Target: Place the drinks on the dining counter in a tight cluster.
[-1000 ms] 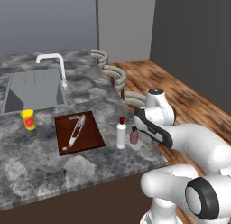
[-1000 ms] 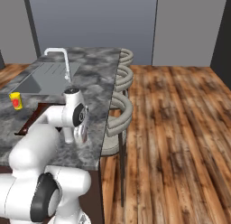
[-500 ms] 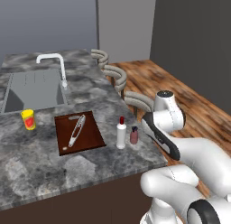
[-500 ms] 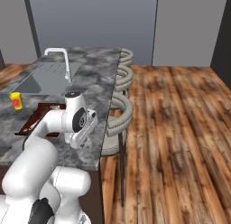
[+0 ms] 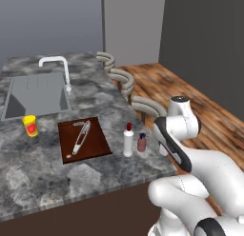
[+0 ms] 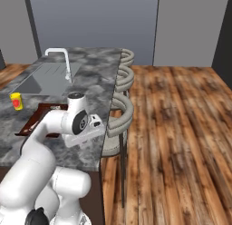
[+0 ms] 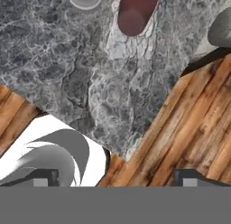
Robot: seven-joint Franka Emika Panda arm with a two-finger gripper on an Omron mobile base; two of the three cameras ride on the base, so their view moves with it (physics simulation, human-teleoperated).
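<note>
Gripper empty, above counter's near right corner.
Fingers (image 7: 45, 177) are spread wide, nothing held. Two bottles stand just apart near the counter (image 5: 95, 94) edge: white bottle (image 5: 128, 141) and red bottle (image 5: 142, 142). Both are judged light, rigid, slippery, easily toppled; a mid-body grasp is advised.

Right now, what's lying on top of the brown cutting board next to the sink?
On the cutting board lies one long utensil with a pale handle, set diagonally; its exact type is too small to tell. The arm covers part of the board in the right base view.
</note>
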